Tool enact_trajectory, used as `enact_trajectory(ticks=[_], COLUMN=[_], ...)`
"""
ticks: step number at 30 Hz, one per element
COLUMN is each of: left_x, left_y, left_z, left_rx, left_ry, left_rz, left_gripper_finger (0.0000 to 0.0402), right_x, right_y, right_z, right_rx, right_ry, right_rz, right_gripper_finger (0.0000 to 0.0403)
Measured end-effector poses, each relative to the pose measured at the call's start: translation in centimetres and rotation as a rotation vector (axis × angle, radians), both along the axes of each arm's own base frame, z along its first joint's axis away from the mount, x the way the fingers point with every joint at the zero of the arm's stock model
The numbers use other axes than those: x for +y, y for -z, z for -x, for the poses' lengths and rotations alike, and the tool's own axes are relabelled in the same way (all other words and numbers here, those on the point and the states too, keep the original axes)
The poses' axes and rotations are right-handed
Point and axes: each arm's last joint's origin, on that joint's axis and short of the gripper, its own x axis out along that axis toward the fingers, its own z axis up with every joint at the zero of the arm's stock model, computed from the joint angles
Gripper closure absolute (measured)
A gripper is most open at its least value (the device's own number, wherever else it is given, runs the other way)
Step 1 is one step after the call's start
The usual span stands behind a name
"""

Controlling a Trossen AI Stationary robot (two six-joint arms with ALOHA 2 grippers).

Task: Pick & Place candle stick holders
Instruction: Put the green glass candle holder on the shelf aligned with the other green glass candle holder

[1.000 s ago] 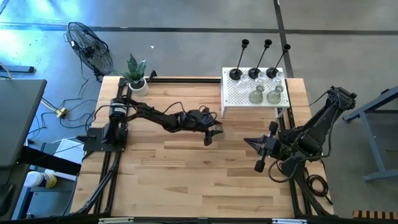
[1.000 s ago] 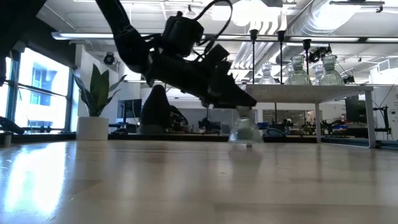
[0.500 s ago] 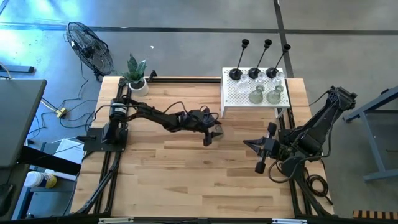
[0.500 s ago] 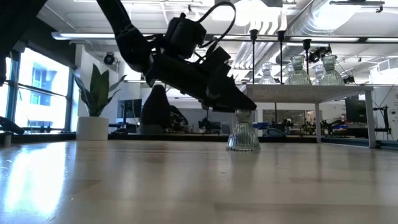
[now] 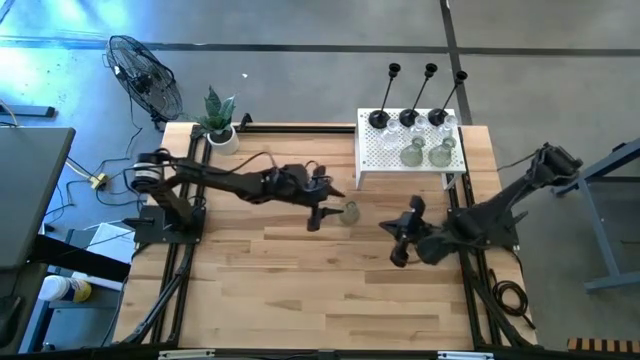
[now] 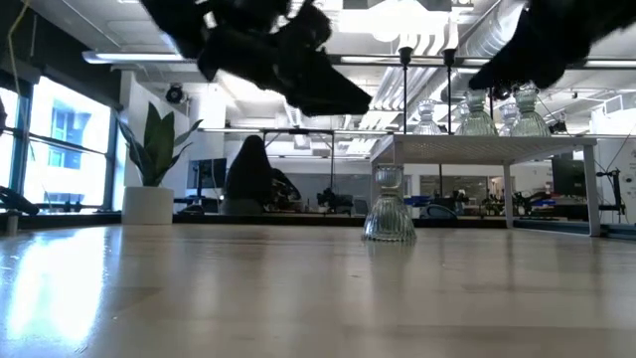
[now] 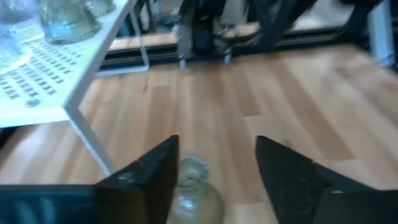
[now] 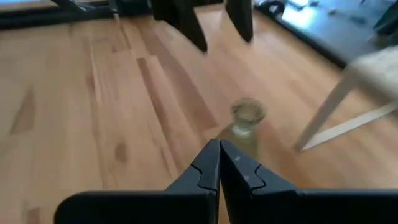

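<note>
A squat clear glass candle stick holder (image 5: 349, 211) stands upright on its base on the wooden table, in front of the white perforated box; it also shows in the low view (image 6: 389, 205). My left gripper (image 5: 320, 208) is open and empty, just left of the holder and above it (image 6: 323, 85); in its wrist view (image 7: 214, 168) the holder (image 7: 194, 193) sits low, beside one finger. My right gripper (image 5: 390, 232) is shut and empty, to the holder's right, pointing at the holder (image 8: 247, 119).
The white perforated box (image 5: 372, 150) stands at the far right on thin legs. It carries three black tall-stemmed holders (image 5: 408, 117) and several squat glass ones (image 5: 427, 152). A green plant in a white pot (image 5: 220, 125) stands at the far left corner.
My left gripper has set the clear holder upright on the table, let go of it, and drawn back up and toward the table's left edge. The holder stays standing where it was put. My right gripper has moved toward the holder, toward the table's left.
</note>
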Motion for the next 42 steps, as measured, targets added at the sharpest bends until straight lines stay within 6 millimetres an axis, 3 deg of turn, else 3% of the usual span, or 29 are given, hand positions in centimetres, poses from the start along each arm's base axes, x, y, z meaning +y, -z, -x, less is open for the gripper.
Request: enact_trajectory(ticks=[5,11,19,27,31,42], left_x=[-0.4,-0.8,-1.1,-1.0,-1.0,-1.0], left_y=[3.0,6.2,8.3,8.6,8.6,8.7], left_z=[3.1,8.0,13.5,14.1,14.1,14.1], left_rx=[-0.115,-0.164,-0.236,-0.253,-0.249,-0.239], left_ry=[0.027,0.008,-0.091,-0.122,-0.122,-0.122], left_rz=[0.068,0.105,0.126,0.134,0.134,0.135], left_gripper_finger=[0.0293,0.0392,0.0384,0.0389,0.0389,0.0390], right_x=[-1.5,-2.7,-3.8,-4.1,-4.4,-6.5], right_y=[2.9,2.7,1.7,2.3,2.4,4.2], right_z=[-0.7,-1.4,-3.5,-7.4,-9.3,-11.4], right_rx=[-0.126,-0.185,-0.118,0.072,0.127,0.173], right_ry=[-0.036,0.024,0.113,0.199,0.243,0.352], right_rz=[-0.154,-0.236,-0.196,-0.122,-0.090,-0.086], right_gripper_finger=[0.0403,0.0395,0.0302,0.0158,0.0105,0.0087])
